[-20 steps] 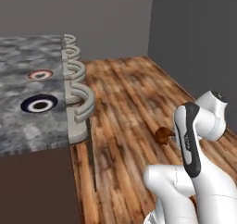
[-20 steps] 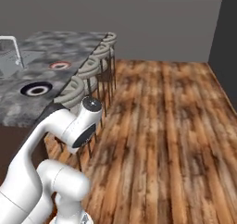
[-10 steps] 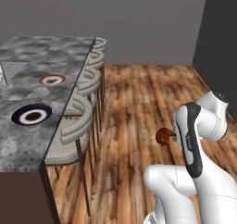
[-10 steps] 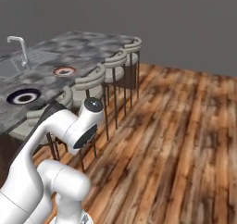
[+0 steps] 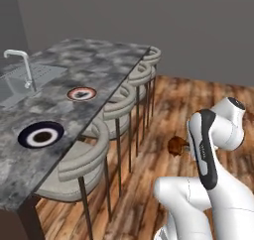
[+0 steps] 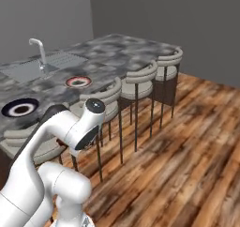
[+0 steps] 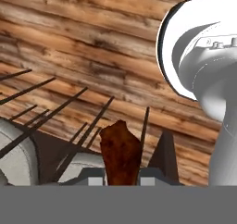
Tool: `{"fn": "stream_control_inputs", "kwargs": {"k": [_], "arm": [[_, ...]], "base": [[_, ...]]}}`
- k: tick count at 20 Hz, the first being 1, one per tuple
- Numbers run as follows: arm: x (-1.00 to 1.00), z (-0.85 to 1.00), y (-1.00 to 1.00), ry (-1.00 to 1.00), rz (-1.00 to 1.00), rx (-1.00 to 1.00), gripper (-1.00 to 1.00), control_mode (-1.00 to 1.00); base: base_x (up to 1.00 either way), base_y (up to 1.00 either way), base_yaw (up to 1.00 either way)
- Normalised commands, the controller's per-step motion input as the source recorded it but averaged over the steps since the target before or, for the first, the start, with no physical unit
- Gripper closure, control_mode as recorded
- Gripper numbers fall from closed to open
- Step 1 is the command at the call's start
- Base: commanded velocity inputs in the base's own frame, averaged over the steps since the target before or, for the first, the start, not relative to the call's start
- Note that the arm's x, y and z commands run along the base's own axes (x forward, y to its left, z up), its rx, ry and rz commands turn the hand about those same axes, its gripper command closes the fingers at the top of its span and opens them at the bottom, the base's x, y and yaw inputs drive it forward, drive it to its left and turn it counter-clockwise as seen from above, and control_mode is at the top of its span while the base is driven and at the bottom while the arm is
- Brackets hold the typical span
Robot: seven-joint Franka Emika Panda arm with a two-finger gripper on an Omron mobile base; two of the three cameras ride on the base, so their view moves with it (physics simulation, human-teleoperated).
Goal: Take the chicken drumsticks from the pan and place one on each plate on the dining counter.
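Observation:
A chicken drumstick, dark orange-brown and lumpy, stands between my gripper's two finger tips, and the gripper is shut on it. From the left base camera the drumstick hangs over the wooden floor, just left of my arm and well right of the dining counter. On that grey marbled top lie the navy-rimmed plate and, farther along, the reddish-brown-rimmed plate. Both plates look bare. The pan is out of view.
Several grey bar stools line the counter's near edge, between me and the plates. A sink with a curved tap sits at the counter's far side. Wooden floor stretches to the right.
The whole picture has shifted as the base moved: the counter now shows along its length with the tap in sight. The drumstick stays held in the same place beside my arm.

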Motion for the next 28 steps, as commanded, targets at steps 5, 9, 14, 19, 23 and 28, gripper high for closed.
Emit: {"fn": "stream_control_inputs", "kwargs": {"k": [5,9,14,19,23,28], "arm": [[0.0,0.0,0.0,0.0,0.0,0.0,1.0,1.0],[0.0,0.0,0.0,0.0,0.0,0.0,1.0,1.0],[0.0,0.0,0.0,0.0,0.0,0.0,1.0,1.0],[0.0,0.0,0.0,0.0,0.0,0.0,1.0,1.0],[0.0,0.0,0.0,0.0,0.0,0.0,1.0,1.0],[0.0,0.0,0.0,0.0,0.0,0.0,1.0,1.0]], "base": [[0.77,-0.71,0.55],[0.58,-0.77,0.54],[0.45,-0.61,0.47],[0.41,-0.42,0.41],[0.41,-0.28,0.42],[0.45,-0.15,0.42]]}}
